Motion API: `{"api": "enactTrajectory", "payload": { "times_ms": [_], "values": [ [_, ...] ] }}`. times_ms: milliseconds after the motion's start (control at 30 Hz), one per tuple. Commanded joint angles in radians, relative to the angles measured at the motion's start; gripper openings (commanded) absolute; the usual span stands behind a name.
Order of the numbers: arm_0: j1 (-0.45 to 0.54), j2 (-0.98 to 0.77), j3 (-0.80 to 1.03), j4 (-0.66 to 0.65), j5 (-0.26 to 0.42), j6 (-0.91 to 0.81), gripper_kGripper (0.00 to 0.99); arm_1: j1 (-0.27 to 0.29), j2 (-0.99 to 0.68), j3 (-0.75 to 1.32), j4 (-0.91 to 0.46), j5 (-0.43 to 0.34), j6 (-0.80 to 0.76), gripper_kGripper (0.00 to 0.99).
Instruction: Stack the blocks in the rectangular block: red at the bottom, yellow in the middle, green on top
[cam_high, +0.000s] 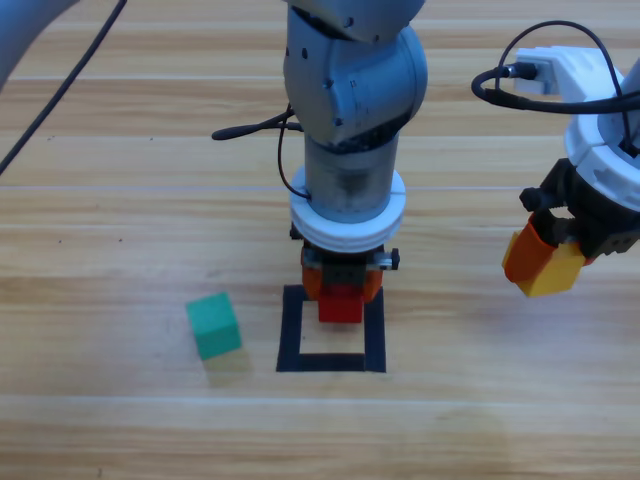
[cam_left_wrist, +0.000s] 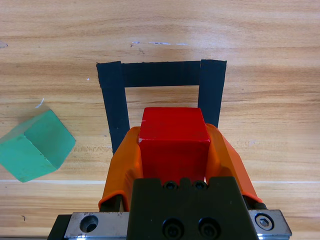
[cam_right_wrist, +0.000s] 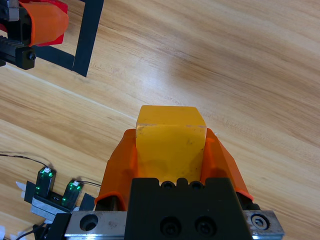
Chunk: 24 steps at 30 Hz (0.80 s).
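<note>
From above, one black tape square (cam_high: 331, 332) lies near the worktop's (cam_high: 120, 200) front edge, and the left hand (cam_high: 341, 285) has closed on the single red cube (cam_high: 340, 303) at the outline's rear side. One green cube (cam_high: 213, 325) sits outside, toward the left edge. The right hand (cam_high: 540, 262) grips one yellow cube (cam_high: 556, 274) nearer the right edge. The left wrist view shows the red cube (cam_left_wrist: 173, 142) clamped above the tape square (cam_left_wrist: 161, 75). The right wrist view shows the yellow cube (cam_right_wrist: 171, 142) clamped, well apart from the square (cam_right_wrist: 85, 47).
</note>
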<state>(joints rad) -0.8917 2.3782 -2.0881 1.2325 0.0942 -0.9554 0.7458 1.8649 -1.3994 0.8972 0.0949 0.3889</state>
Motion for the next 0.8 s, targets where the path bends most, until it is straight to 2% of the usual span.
{"api": "enactTrajectory", "payload": {
  "times_ms": [33,333,800],
  "values": [
    [-0.015,0.049,0.045,-0.025,0.010,-0.003,0.061,-0.009,0.073,-0.016,0.011,0.022,-0.004,0.000],
    [-0.015,0.004,0.166,-0.130,0.002,0.001,0.063,-0.009,0.085,-0.018,0.011,0.019,-0.004,0.000],
    [-0.029,0.006,0.158,-0.137,0.001,-0.009,0.064,-0.009,0.088,-0.021,0.011,0.014,-0.002,0.000]
  ]
}}
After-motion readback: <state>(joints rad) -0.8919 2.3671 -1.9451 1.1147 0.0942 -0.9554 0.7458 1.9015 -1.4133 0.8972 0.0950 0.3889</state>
